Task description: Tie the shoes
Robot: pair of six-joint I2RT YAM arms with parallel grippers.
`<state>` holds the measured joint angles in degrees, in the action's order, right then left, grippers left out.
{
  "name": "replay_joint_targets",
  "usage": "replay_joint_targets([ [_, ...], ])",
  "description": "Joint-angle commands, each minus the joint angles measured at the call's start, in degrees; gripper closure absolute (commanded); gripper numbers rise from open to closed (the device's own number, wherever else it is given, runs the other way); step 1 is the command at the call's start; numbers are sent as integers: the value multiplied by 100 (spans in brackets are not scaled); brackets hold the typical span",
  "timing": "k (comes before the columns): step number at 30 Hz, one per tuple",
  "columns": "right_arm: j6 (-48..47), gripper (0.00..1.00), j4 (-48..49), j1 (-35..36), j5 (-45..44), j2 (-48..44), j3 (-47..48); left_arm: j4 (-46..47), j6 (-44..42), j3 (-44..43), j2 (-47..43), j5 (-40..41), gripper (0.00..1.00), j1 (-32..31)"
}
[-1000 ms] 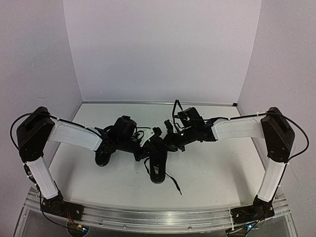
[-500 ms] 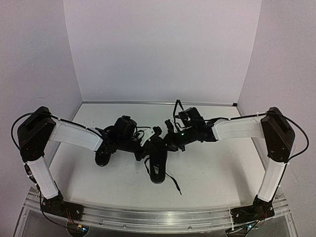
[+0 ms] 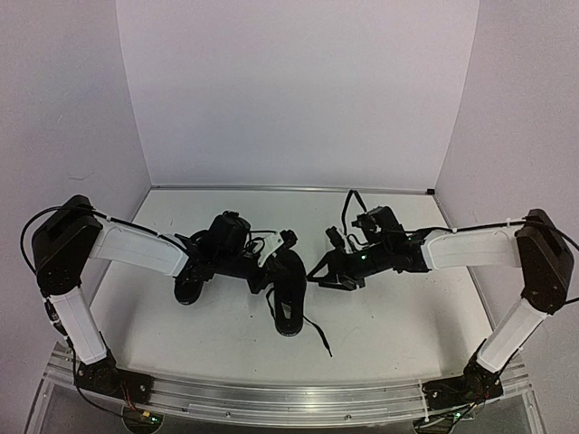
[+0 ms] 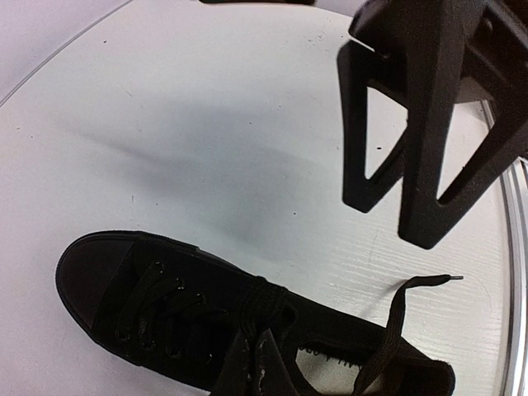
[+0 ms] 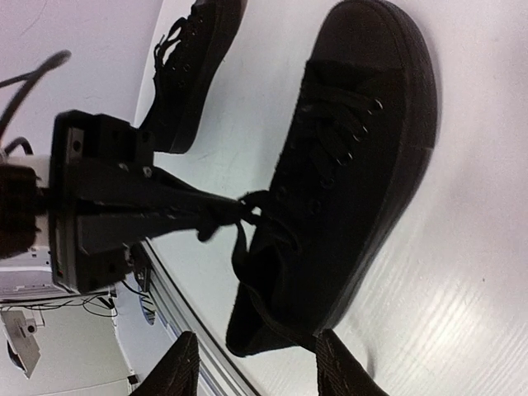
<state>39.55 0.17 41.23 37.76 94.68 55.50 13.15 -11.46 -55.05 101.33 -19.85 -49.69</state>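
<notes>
One black shoe lies mid-table, toe to the left in the left wrist view. It also shows in the right wrist view. My left gripper is shut on its lace at the knot over the tongue, and the pinch shows in the right wrist view. One loose lace end trails off toward the near edge. My right gripper is open and empty just right of this shoe. The second black shoe lies left, partly under my left arm.
White walls close the table at the back and both sides. The metal rail runs along the near edge. My right gripper's open fingers hang above the table in the left wrist view.
</notes>
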Motion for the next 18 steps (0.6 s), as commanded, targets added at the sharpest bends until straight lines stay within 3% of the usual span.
replay_joint_targets([
  [1, -406, 54, -17, 17, 161, -345, -608, 324, 86, -77, -36, -17, 100, 12],
  [8, -708, 55, -17, 314, -69, -190, -873, 309, 83, -129, -26, -1, 100, 12],
  [18, -1269, 58, -729, 755, -760, 554, -304, 241, 65, -164, -43, -27, 100, 12],
])
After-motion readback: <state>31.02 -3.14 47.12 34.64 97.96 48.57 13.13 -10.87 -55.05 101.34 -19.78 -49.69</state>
